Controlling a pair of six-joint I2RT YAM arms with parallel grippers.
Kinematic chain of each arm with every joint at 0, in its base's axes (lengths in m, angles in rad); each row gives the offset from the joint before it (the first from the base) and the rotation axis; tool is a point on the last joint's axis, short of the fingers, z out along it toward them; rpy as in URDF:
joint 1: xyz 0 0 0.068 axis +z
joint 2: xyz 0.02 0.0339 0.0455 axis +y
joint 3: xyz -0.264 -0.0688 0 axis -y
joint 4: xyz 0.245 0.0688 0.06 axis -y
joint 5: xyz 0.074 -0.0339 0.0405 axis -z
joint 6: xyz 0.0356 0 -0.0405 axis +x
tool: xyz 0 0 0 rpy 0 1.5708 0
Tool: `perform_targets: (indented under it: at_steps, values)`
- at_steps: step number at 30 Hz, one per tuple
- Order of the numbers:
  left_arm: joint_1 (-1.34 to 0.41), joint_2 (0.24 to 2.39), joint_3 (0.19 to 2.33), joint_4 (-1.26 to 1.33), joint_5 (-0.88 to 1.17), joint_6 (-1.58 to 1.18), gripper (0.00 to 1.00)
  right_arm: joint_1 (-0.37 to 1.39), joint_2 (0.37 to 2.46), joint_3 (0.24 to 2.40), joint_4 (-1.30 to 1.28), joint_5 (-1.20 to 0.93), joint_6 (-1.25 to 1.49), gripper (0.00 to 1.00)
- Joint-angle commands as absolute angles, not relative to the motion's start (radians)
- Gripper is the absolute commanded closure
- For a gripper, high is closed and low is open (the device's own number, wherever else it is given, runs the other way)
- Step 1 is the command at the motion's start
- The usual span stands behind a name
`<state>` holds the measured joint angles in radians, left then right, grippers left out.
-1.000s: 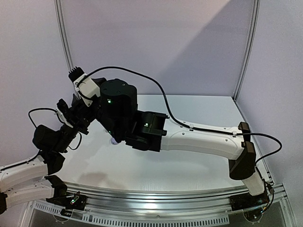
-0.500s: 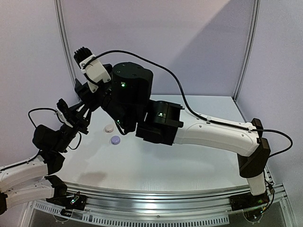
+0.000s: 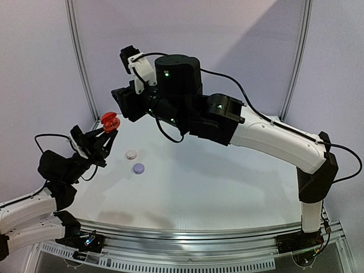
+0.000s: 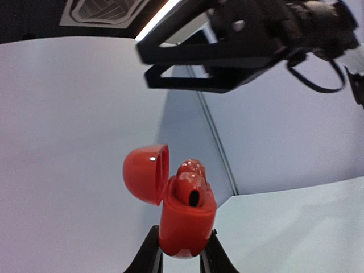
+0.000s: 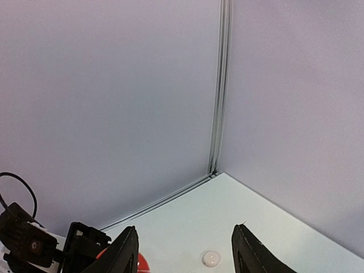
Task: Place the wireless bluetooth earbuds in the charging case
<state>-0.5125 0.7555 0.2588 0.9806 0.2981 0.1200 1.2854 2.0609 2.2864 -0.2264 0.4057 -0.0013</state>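
We count two grippers. The left gripper, bottom centre of its wrist view, is clamped on the base of one red charging case. In the top view this pair sits at the left edge, with the case held up off the table. The right gripper has its fingers apart with nothing between them. In the top view it hangs in the upper left, just above the case and not touching it. The case is glossy red and rounded, its lid standing open to the left on the hinge. In the base we see two red glossy lumps, two red earbuds, with a dark hole just below them. On the white table, left of centre, lie two small things, one white round piece and one lilac round piece, near each other but apart, too small to tell what they are
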Motion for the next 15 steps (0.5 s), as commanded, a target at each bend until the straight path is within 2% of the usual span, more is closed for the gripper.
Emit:
perform_targets:
  at_steps: [1, 7, 15]
  values:
    - [-0.500, 0.715, 0.259, 0.831, 0.541, 0.385, 1.00, 1.244, 2.004, 2.271, -0.341, 0.261, 0.186, 0.43]
    - [-0.501, 0.725, 0.271, 0.672, 0.490, 0.943, 1.00, 1.243, 2.053, 2.312, -0.396, 0.153, 0.224, 0.43]
    - [-0.500, 0.755, 0.307, 0.610, 0.397, 1.228, 1.00, 1.243, 2.145, 2.357, -0.515, 0.096, 0.289, 0.51]
